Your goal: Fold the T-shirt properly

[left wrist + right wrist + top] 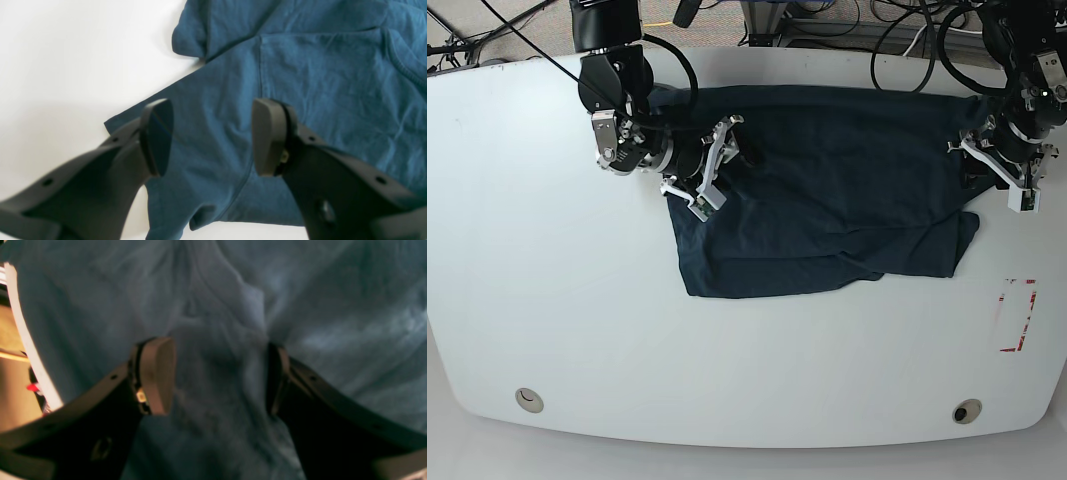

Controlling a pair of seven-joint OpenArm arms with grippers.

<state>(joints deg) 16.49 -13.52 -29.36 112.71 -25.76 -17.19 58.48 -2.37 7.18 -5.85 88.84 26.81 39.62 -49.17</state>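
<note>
The dark navy T-shirt [827, 190] lies spread and wrinkled on the white table [557, 300], with its lower part folded up along the front edge. My right gripper [715, 165] is open over the shirt's left part. In the right wrist view the cloth [333, 323] fills the frame and a raised crease runs between the open fingers of that gripper [217, 376]. My left gripper [999, 175] is open at the shirt's right edge. In the left wrist view it [213, 136] hovers over a sleeve and seam of the shirt [333, 83], holding nothing.
A red outlined rectangle [1017, 315] is marked on the table at the right. Two round holes [527, 400] [967, 411] sit near the front edge. Cables lie behind the table's back edge. The table's edge [20, 323] shows at the left of the right wrist view.
</note>
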